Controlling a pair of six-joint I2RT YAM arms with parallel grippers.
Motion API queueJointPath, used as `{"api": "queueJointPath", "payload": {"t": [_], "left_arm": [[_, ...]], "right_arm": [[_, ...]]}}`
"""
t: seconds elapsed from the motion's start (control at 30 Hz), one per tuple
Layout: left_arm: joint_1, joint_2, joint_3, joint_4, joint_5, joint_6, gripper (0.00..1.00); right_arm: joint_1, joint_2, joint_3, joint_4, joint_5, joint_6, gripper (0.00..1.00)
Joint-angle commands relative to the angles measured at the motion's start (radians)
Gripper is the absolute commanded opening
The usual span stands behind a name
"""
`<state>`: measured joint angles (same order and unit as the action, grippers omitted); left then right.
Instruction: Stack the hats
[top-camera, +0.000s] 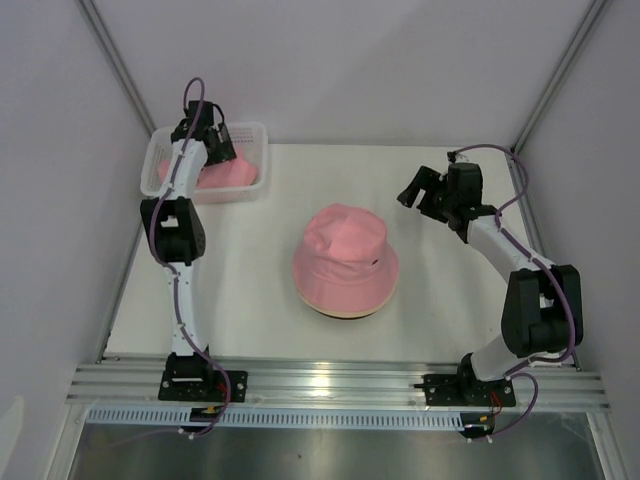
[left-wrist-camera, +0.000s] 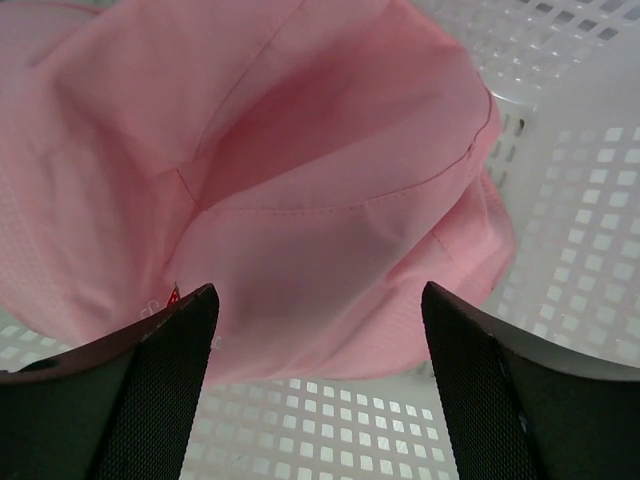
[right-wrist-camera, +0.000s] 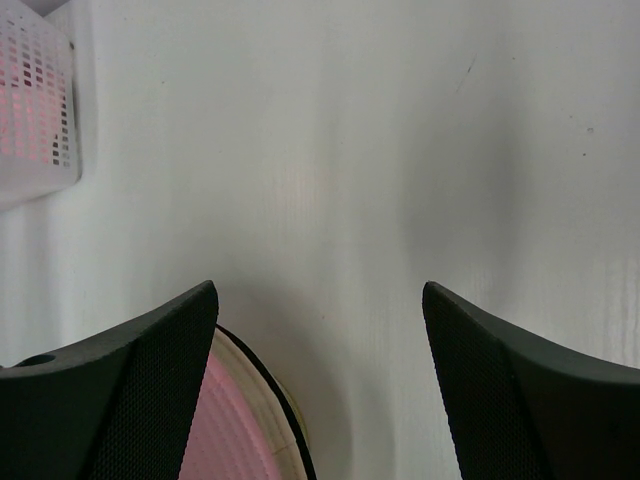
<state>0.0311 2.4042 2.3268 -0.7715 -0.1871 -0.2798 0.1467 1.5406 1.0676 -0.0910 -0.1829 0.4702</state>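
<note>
At the far left of the bench (top-camera: 250, 300) I have the white plastic mesh basket (top-camera: 160, 185), and a pink cloth bucket hat (top-camera: 235, 172) lies crumpled inside it. My left arm (top-camera: 172, 230) reaches over the basket. On the left wrist camera the left jaws stand wide apart, holding nothing, low over that pink hat (left-wrist-camera: 330, 180). Its folded cloth fills the space ahead of the tips, with the basket's mesh wall (left-wrist-camera: 580, 200) to the right. I cannot tell whether the tips touch the cloth.

In the middle of the bench, well apart from the basket, a second pink bucket hat (top-camera: 345, 255) sits crown up on top of a beige hat. Only the beige brim (top-camera: 345, 313) shows beneath it, with a thin dark line along its outer edge.

On the right, my right arm (top-camera: 535, 300) is raised to the far right of the stack. The right jaws are also spread open and empty above bare bench. That wrist camera shows the stack's pink brim (right-wrist-camera: 225, 430) and beige rim (right-wrist-camera: 262, 400) at the lower left, and a corner of the basket (right-wrist-camera: 35, 100) at the upper left.
</note>
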Motion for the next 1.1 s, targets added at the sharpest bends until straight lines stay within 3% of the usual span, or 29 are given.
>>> {"api": "queueJointPath", "payload": {"t": [0.0, 0.07, 0.1, 0.4, 0.43, 0.57, 0.7, 0.97, 1.07], "left_arm": [[0.001, 0.021, 0.052, 0.009, -0.012, 0.011, 0.84], [0.004, 0.024, 0.052, 0.026, -0.024, 0.011, 0.81], [0.009, 0.024, 0.051, 0.032, -0.025, 0.010, 0.74], [0.046, 0.035, 0.048, 0.104, 0.021, 0.011, 0.44], [0.047, 0.033, 0.048, 0.106, 0.026, 0.020, 0.44], [0.047, 0.035, 0.045, 0.098, 0.029, 0.037, 0.77], [0.047, 0.052, 0.069, 0.098, 0.047, 0.047, 0.84], [0.053, 0.099, 0.132, 0.070, 0.064, 0.027, 0.61], [0.067, 0.102, 0.132, 0.074, 0.112, 0.021, 0.56]], "right_arm": [[-0.004, 0.027, 0.068, 0.019, -0.033, 0.011, 0.85], [-0.004, 0.035, 0.077, 0.010, -0.046, 0.019, 0.85], [-0.004, 0.035, 0.080, 0.007, -0.046, 0.021, 0.85], [-0.004, 0.000, 0.081, 0.004, -0.030, 0.034, 0.85], [-0.004, -0.002, 0.084, 0.004, -0.032, 0.038, 0.85], [-0.002, -0.016, 0.089, 0.004, -0.033, 0.044, 0.85], [-0.001, -0.023, 0.092, 0.002, -0.030, 0.047, 0.85], [0.005, -0.031, 0.100, -0.001, -0.018, 0.053, 0.85], [0.005, -0.028, 0.097, 0.000, -0.012, 0.057, 0.85]]}}
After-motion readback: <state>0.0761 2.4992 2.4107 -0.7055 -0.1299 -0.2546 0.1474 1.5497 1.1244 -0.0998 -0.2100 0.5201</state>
